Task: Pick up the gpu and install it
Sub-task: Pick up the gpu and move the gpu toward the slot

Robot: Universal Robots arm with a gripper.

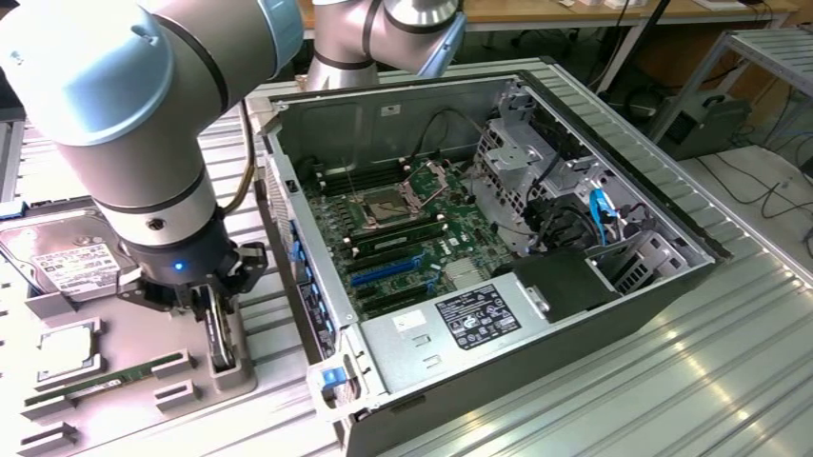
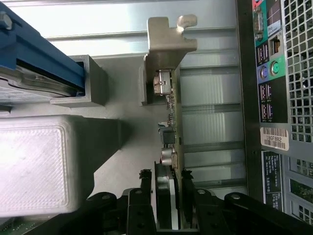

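The gpu point(image 1: 225, 350) stands on edge in a slot of the grey parts holder point(image 1: 235, 376), at the exterior view's left of the open computer case point(image 1: 508, 238). My gripper point(image 1: 219, 324) reaches down over it, a finger on either side of the card. In the wrist view the gpu point(image 2: 174, 128) runs away from the fingers point(image 2: 145, 198), with its silver bracket point(image 2: 166, 46) at the far end. The gripper point(image 2: 167, 208) is part open around the card's near end.
On the grey holder lie a silver hard drive point(image 1: 64, 257), a processor point(image 1: 64, 347) and a green memory stick point(image 1: 114, 376). The case's motherboard has blue slots point(image 1: 381, 271). Its rear port panel point(image 2: 276, 73) is close beside the card. A white block point(image 2: 34, 161) sits opposite.
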